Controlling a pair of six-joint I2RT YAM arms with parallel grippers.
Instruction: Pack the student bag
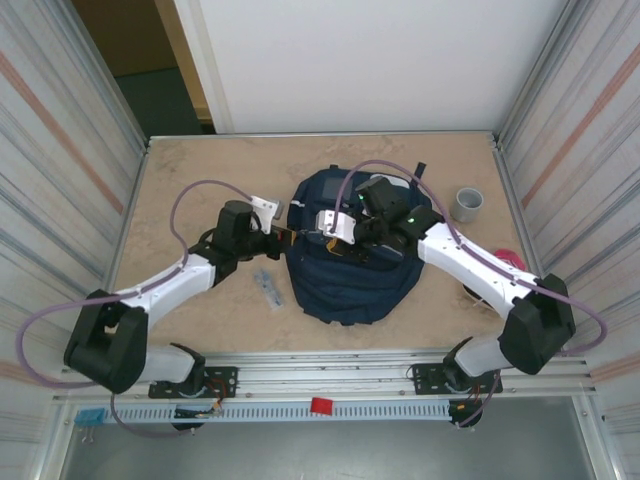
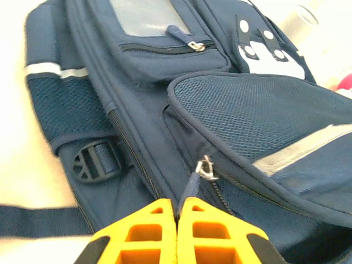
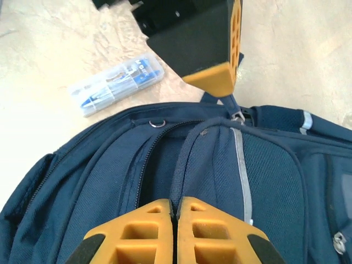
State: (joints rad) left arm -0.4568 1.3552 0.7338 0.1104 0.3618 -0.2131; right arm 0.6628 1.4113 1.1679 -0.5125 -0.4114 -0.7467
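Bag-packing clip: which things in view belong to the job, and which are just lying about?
Part of the job:
backpack
zip pull, pinched by the left gripper
right gripper, shut on the backpack's pocket edge
clear pen box, likely to go in

Lying about:
grey cup
red thing on the right, too small to identify

tbl [image 1: 200, 170] beige marble | walls [image 1: 60, 120] ribbed metal | back panel [image 1: 370, 60] white

Student bag [image 2: 247, 110] runs off frame at 3 and 6 o'clock, left wrist view. Grey cup [image 2: 300, 15] at 1 o'clock there, blurred. Top view: red object [image 1: 511, 260] at 3 o'clock, part hidden behind right arm [image 1: 468, 265], unidentifiable.
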